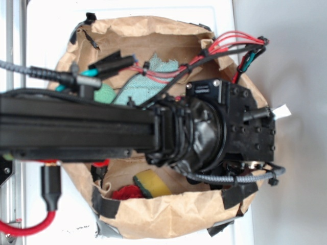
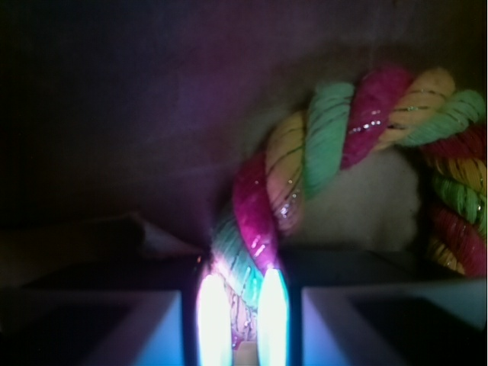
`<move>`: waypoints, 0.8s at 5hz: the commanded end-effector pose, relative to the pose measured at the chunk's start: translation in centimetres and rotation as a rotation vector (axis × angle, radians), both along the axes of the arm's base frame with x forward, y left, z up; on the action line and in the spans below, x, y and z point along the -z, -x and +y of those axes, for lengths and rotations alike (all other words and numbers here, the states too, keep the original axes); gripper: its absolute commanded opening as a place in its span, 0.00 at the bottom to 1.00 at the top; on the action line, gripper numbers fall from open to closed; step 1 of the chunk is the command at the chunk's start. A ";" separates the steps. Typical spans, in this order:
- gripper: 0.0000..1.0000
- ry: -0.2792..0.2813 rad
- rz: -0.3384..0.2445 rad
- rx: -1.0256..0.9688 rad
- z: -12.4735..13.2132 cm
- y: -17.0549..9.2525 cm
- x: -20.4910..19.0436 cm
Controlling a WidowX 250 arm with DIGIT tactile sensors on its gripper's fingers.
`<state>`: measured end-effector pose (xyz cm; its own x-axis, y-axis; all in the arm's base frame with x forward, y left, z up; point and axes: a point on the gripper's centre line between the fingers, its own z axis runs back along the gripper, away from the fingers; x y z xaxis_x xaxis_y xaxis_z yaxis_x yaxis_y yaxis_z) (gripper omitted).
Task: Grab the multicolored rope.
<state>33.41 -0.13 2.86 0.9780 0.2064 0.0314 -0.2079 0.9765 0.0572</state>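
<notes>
- A white tabletop [image 1: 51,30] lies under a brown paper bag [image 1: 168,214], its mouth open and its rim patched with black tape.
- The multicolored rope [image 2: 335,130] shows only in the wrist view: a thick twist of red, yellow and pale green strands arching up from the pincer and curling down at the right edge, against the dim paper of the bag.
- The gripper [image 2: 242,320] is narrowed onto the lower end of the rope, with the cord pressed between its two glowing fingertips [image 2: 210,320].
- In the exterior view the black arm [image 1: 76,127] reaches into the bag and hides the rope.
- Also in the bag: a teal cloth [image 1: 148,81], a green ball [image 1: 104,93], a yellow-and-green sponge [image 1: 152,184] and a red fabric bundle [image 1: 127,192].
</notes>
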 end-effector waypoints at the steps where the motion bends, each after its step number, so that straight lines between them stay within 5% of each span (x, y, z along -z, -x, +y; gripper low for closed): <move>1: 0.00 0.018 -0.080 -0.069 2.5 0.0 -3.9; 4: 0.00 0.265 -0.171 -0.106 5.9 3.7 -15.2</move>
